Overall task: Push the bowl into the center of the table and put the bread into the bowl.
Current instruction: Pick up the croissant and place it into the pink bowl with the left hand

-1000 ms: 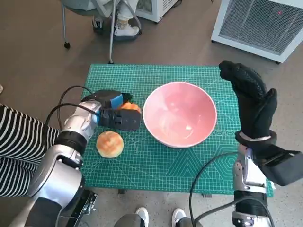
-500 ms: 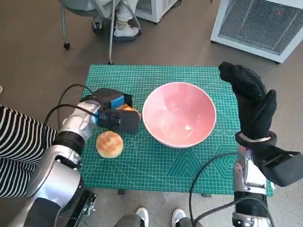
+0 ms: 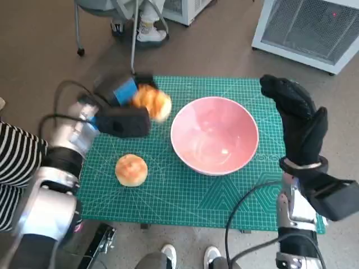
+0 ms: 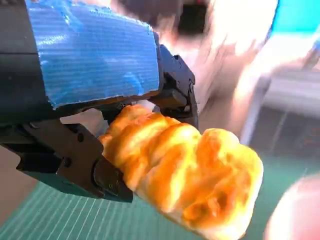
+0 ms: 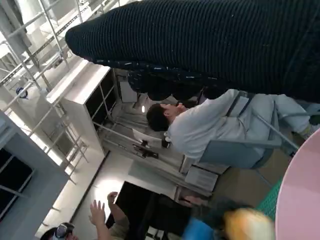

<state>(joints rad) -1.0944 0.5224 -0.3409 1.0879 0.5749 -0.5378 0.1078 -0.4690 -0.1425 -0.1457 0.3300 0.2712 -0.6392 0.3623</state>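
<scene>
Brown floor (image 3: 45, 39); white vented cabinet (image 3: 314, 28) past the table's far right corner; chair legs (image 3: 106, 28) beyond its far edge.

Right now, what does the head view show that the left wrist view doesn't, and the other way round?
Only the head view shows the round golden bun lying on the green cutting mat, the whole pink bowl and the black-gloved right hand raised beside it. Only the left wrist view shows the black fingers clamped on the bread's end. Both show the blue-taped left hand holding the twisted golden bread off the mat.
</scene>
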